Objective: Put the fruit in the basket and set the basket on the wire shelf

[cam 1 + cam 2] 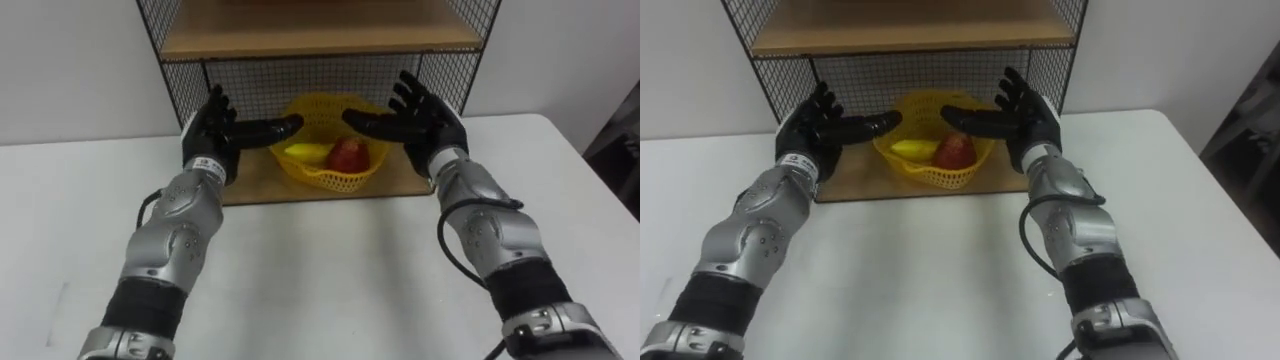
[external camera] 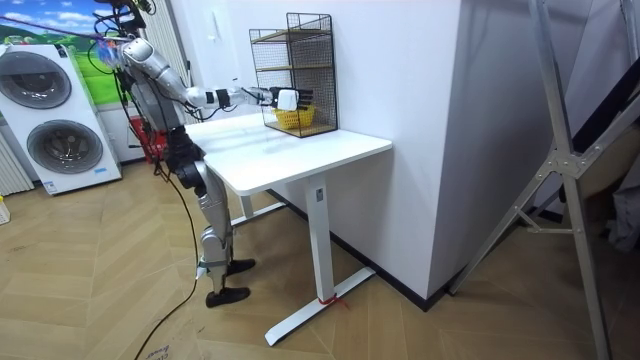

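Note:
A yellow mesh basket stands on the bottom wooden board of the wire shelf. Inside it lie a red apple and a yellow banana. My left hand is open just left of the basket, thumb pointing toward its rim. My right hand is open just right of it, thumb over the rim. Neither hand grips the basket. In the room view the robot stands at the table's side with both arms stretched to the wire shelf.
The white table lies broad and bare in front of the shelf. The shelf's upper wooden board sits close above the basket, with black wire mesh at the back and sides. A white wall stands behind; washing machines are on the room view's left.

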